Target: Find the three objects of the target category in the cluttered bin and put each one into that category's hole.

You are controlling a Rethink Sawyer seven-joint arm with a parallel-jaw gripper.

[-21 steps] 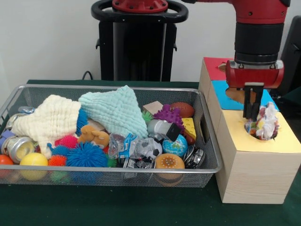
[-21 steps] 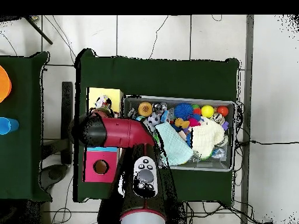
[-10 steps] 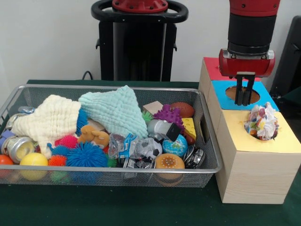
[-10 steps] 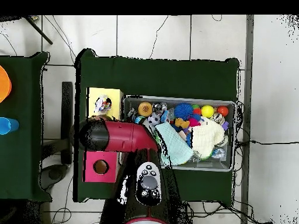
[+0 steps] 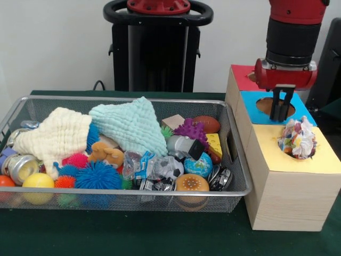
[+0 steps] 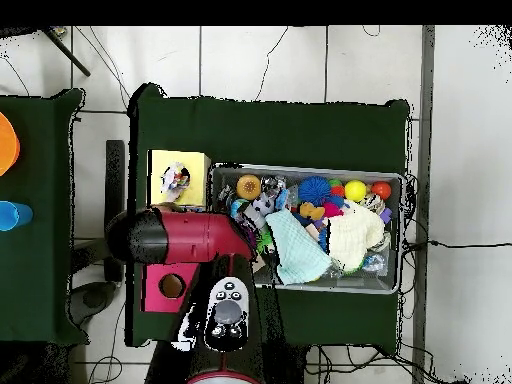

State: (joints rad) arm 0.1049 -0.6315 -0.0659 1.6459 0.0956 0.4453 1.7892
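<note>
We are hanging the gripper (image 5: 281,110) over the box's (image 5: 290,194) blue hole (image 5: 273,106), fingers narrow and holding nothing. The wrapper bundle (image 5: 298,138) is sitting proud in the yellow hole (likely jammed), so we are favouring a centred downward push.

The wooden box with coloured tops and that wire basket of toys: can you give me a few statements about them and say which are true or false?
1. A crumpled multicoloured bundle sits in the hole of the yellow section. True.
2. The gripper hangs over the wire basket. False: it hangs over the blue section of the box.
3. A mint green cloth lies on top of the toys. True.
4. The gripper holds a ball. False: nothing is in it.
5. The basket is nearly empty. False: it is packed with toys.
</note>
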